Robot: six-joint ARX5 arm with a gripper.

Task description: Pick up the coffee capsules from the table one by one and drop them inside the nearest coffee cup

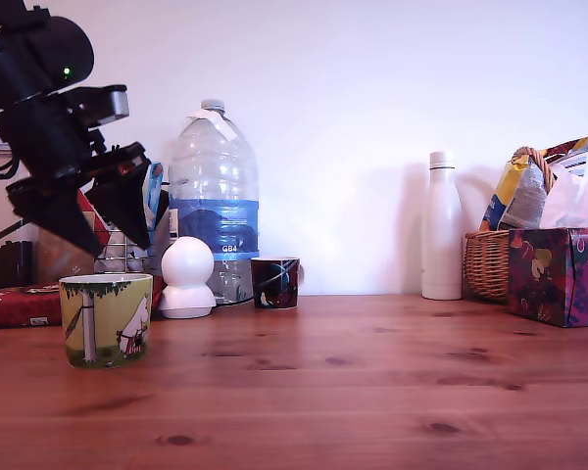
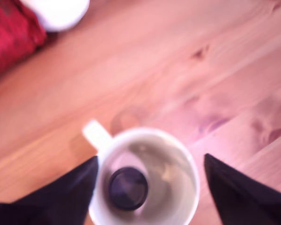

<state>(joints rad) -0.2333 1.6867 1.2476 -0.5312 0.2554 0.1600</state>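
The jaws (image 2: 150, 187) are standing spread wide, two black wedge-shaped tips holding nothing, hovering right above the cup (image 1: 106, 319). One dark round capsule (image 2: 127, 188) is lying on the cup's pale glossy bottom, between the tips. The cup, yellow-green ceramic, is sitting on the knotty wooden desk (image 1: 372, 382) at the exterior view's left. One smaller dark cup (image 1: 275, 283) is standing behind.
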